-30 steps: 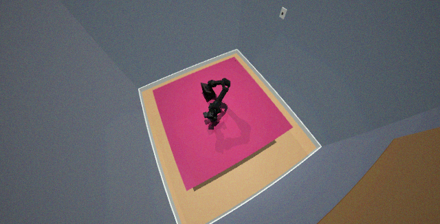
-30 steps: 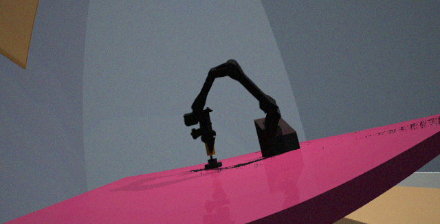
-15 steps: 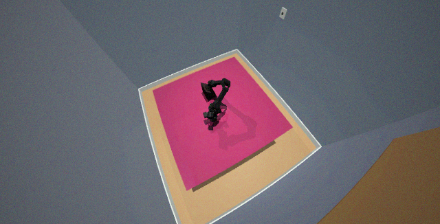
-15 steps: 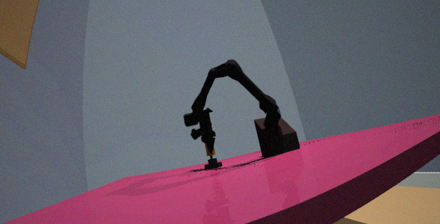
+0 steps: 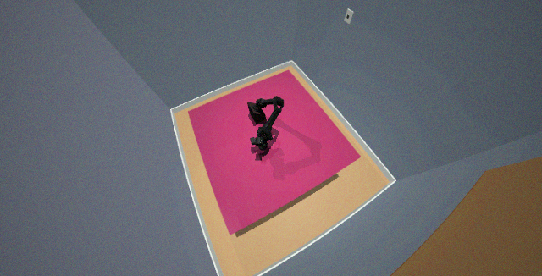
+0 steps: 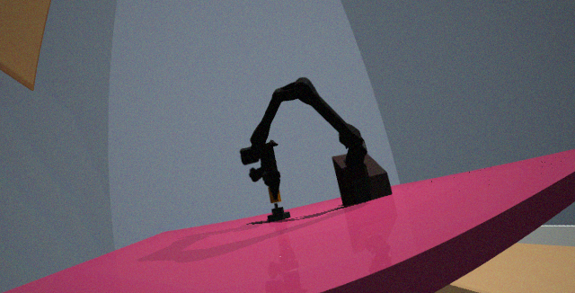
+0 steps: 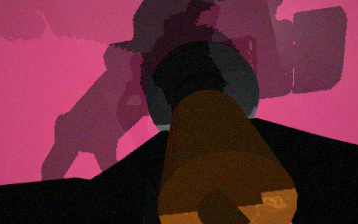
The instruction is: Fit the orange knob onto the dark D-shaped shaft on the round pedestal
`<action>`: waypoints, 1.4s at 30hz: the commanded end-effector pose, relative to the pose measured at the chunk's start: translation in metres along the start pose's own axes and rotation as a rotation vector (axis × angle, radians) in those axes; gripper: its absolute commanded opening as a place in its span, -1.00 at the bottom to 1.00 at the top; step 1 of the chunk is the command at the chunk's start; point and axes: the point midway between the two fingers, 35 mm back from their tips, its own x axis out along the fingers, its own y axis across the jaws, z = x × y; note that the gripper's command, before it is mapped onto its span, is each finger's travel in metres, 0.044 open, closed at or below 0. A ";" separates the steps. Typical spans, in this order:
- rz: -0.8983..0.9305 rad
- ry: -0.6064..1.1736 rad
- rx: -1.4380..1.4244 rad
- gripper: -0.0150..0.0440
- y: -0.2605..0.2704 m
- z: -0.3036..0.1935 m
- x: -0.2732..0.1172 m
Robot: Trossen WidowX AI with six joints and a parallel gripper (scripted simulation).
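The orange knob (image 6: 271,196) (image 7: 207,127) is upright between the fingers of my gripper (image 6: 275,193) (image 7: 208,133), which is shut on it. The round dark pedestal (image 6: 278,216) (image 7: 241,75) stands on the pink table top below. In the exterior view a short dark piece of the shaft (image 6: 276,206) shows between the knob's lower end and the pedestal, so the knob is not down on the pedestal. Whether the shaft's tip is inside the hole cannot be told. In the wrist view the knob covers the shaft, and the flat sides are hidden.
The arm's dark base block (image 5: 257,113) (image 6: 363,182) stands on the pink table top (image 5: 229,183) (image 6: 216,248), behind the pedestal as the top camera sees it. The arm's shadow falls across the table around the pedestal. A tan floor with a pale border surrounds the table.
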 end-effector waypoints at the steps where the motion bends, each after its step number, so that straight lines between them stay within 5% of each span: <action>1: -0.001 0.000 0.097 -0.49 0.000 0.001 0.000; 42: -0.001 0.000 0.365 -0.49 -0.001 0.000 0.003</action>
